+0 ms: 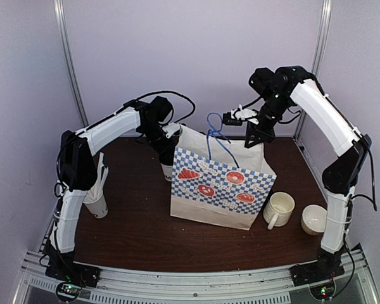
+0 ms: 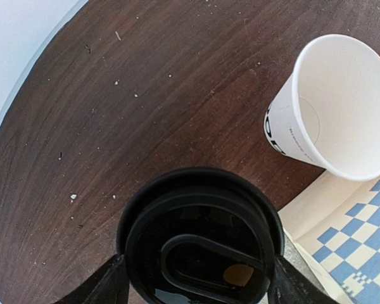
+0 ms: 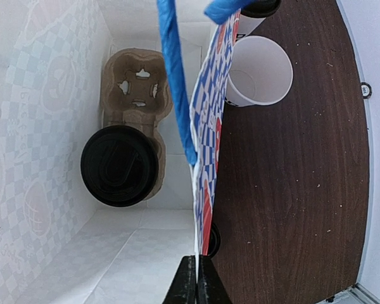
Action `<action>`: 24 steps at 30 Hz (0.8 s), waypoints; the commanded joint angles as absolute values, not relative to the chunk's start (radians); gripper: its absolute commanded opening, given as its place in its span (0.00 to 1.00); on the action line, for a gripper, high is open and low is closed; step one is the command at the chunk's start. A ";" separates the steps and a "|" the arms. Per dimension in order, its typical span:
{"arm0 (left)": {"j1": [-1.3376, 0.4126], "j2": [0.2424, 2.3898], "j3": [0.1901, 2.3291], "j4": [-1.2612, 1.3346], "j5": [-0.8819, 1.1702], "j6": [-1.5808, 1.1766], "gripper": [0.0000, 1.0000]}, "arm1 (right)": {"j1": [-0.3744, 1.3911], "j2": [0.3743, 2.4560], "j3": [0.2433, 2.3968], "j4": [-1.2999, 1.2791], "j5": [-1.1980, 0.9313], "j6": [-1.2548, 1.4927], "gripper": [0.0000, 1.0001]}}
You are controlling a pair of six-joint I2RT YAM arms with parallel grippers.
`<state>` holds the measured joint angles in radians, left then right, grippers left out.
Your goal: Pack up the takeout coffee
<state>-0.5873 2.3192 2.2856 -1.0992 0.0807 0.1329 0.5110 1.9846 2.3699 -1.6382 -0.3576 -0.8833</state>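
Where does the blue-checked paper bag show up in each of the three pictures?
Top external: the paper bag stands in the centre of the picture.
Left wrist: only the bag's checked corner, bottom right.
Right wrist: the bag's white inside fills the left half.
Shared landmark: the dark wooden table beside it in every view.

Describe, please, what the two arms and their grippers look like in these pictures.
The left arm and the right arm match: smooth white shells over black joints, black bases, thin black cables looping alongside. The left gripper and the right gripper have plain dark, tapering fingers; no markings show.
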 commanded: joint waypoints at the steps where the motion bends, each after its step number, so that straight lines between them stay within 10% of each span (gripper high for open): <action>1: -0.592 2.338 2.312 -1.077 0.095 0.133 0.75 | 0.518 2.001 2.362 -1.741 -0.386 -0.876 0.04; 24: -0.592 2.172 2.298 -1.120 0.015 0.128 0.66 | 0.522 2.009 2.367 -1.727 -0.390 -0.883 0.05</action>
<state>-0.5884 2.3093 2.2963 -1.1084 0.0471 0.1322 0.5163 1.9877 2.3684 -1.6382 -0.3683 -0.8833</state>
